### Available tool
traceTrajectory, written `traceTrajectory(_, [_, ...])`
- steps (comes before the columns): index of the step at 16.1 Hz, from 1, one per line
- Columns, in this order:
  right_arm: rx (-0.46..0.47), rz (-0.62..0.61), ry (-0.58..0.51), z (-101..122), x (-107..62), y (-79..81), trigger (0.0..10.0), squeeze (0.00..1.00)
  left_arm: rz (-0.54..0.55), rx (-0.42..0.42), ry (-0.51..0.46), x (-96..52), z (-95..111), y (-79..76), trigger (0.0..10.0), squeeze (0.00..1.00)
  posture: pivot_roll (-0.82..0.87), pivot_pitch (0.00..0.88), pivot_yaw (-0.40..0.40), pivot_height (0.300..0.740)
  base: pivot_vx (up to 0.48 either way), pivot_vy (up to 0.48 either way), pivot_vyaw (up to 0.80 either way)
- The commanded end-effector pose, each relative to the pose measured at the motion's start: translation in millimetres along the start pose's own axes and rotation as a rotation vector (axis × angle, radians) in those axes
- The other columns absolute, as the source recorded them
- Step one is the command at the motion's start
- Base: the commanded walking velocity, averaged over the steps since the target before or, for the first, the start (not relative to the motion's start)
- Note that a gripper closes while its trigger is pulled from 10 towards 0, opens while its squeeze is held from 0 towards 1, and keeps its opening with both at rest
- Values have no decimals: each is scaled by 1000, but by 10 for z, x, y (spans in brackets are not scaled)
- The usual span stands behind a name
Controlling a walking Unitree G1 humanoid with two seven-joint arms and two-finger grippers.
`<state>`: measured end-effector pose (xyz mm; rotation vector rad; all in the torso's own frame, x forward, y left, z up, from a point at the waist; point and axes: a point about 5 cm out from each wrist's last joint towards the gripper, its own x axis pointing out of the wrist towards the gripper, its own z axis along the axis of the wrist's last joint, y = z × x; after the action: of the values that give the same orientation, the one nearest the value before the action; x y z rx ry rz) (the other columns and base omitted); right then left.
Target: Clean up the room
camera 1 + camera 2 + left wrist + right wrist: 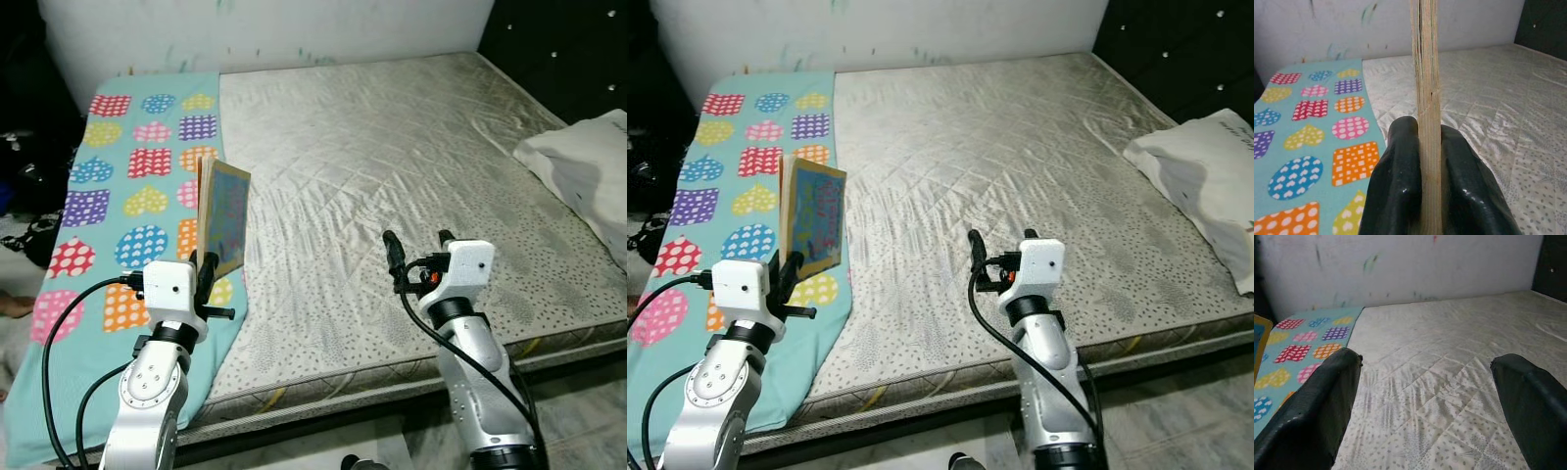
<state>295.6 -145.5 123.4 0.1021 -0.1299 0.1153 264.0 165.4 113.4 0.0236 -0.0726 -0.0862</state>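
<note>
The left fingers [1400, 191] are clamped on an upright book [223, 217] above the bed [392, 147], the right fingers [1308, 416] spread empty; judged next, a carry to storage is called for.

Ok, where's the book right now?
The book stands upright, clamped in the left gripper, on the robot's left above the heart-patterned blanket's edge beside the bare mattress.

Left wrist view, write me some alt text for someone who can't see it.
The left gripper is shut on a thin book, held upright and seen edge-on between its two black fingers. Behind it lies a bare grey mattress, with a teal blanket of colourful hearts beside it, against a white wall.
</note>
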Motion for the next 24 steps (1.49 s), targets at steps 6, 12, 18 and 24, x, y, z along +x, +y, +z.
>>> traceTrajectory(6, [-15, 2, -10, -18, 17, 21, 10000, 0, -13, -24, -42, 48, 100, -68, 10000, 0, -54, 113, 40, 740, 0, -301, 0])
traceTrajectory(12, [-17, 11, -11, -28, 42, 39, 10000, 0, -11, -31, -41, 60, 99, -67, 10000, 0, -58, 114, 39, 740, 0, -326, 0])
traceTrajectory(18, [-18, 29, -11, -50, 79, 86, 10000, 0, -15, -31, -46, 86, 102, -80, 10000, 0, -56, 106, 31, 740, 0, -331, 0])
traceTrajectory(24, [-16, 31, -11, -78, 116, 101, 10000, 0, -17, -31, -48, 106, 93, -83, 10000, 0, -49, 92, 25, 740, 0, -331, 0])
